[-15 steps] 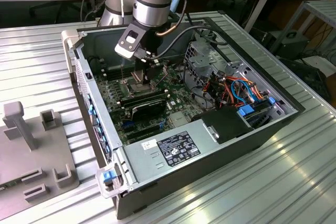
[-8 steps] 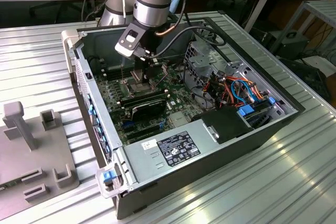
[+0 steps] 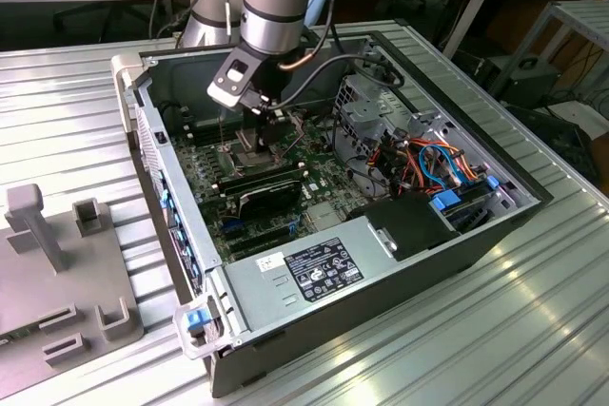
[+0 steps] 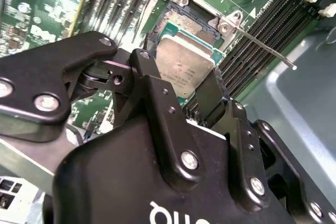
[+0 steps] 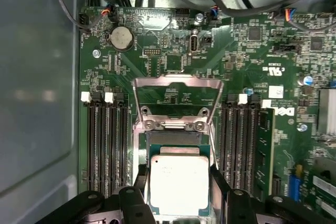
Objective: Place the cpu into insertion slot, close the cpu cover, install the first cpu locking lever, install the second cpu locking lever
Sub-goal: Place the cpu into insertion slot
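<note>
Fingers (image 4: 152, 85) apparently against 2 opposite cpu (image 4: 184, 66) edges

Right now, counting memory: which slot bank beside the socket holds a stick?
The bank farther from the grey case wall: a green stick stands at its outer edge; the other bank looks bare.

The cpu (image 5: 178, 182) lies over the insertion slot (image 4: 188, 23), between memory slots (image 5: 107, 150); cpu cover (image 5: 176, 81) raised beside it.
</note>
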Robot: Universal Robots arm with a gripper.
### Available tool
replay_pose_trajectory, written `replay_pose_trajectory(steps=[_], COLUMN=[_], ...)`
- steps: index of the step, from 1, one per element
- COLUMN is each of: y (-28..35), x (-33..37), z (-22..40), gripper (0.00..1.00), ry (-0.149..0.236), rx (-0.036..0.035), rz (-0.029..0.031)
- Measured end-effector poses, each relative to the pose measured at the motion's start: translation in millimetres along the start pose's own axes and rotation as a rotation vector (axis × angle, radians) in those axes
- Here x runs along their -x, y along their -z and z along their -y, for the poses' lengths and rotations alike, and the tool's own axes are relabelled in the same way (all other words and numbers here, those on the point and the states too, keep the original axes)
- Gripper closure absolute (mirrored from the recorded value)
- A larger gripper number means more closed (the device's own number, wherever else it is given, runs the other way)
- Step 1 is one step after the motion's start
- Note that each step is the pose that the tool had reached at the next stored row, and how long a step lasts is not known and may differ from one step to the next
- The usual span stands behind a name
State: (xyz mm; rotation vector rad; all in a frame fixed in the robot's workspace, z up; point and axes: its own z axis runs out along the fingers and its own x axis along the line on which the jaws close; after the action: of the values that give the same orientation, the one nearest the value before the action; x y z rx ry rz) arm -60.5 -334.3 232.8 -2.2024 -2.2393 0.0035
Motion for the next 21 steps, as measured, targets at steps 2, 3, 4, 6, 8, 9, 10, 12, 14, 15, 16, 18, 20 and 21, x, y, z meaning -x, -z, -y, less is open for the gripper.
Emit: replay_pose_trajectory(steps=[2, 3, 4, 6, 8, 9, 10, 12, 14, 15, 16, 18, 20, 21], y=[-2.8, -4.4, -6.8, -11.1, -15.8, -17.8, -18.9, -22.3, -24.5, -25.0, -25.2, -25.5, -26.0, -26.4], x=[-1.7, -1.8, -1.8, -1.9, -1.9, -1.9, -1.9, -1.9, -1.9, -1.8, -1.7, -1.2, -1.1, -1.1], z=[0.0, -0.1, -0.1, -0.1, -0.1, 0.0, 0.0, -0.1, 0.0, 0.0, 0.1, 0.0, 0.1, 0.0], gripper=[0.45, 0.45, 0.45, 0.45, 0.45, 0.45, 0.45, 0.45, 0.45, 0.45, 0.45, 0.45, 0.45, 0.45], ry=[-0.004, -0.004, -0.005, -0.006, -0.007, -0.009, -0.009, -0.009, -0.009, -0.009, -0.009, -0.009, -0.009, -0.009], rx=[-0.0001, -0.0002, -0.0004, -0.0007, -0.0010, -0.0014, -0.0018, -0.0025, -0.0026, -0.0027, -0.0027, -0.0027, -0.0026, -0.0026], rz=[-0.0001, 0.0000, 0.0000, 0.0000, -0.0001, -0.0001, -0.0001, -0.0002, -0.0001, -0.0001, -0.0001, -0.0001, -0.0002, -0.0002])
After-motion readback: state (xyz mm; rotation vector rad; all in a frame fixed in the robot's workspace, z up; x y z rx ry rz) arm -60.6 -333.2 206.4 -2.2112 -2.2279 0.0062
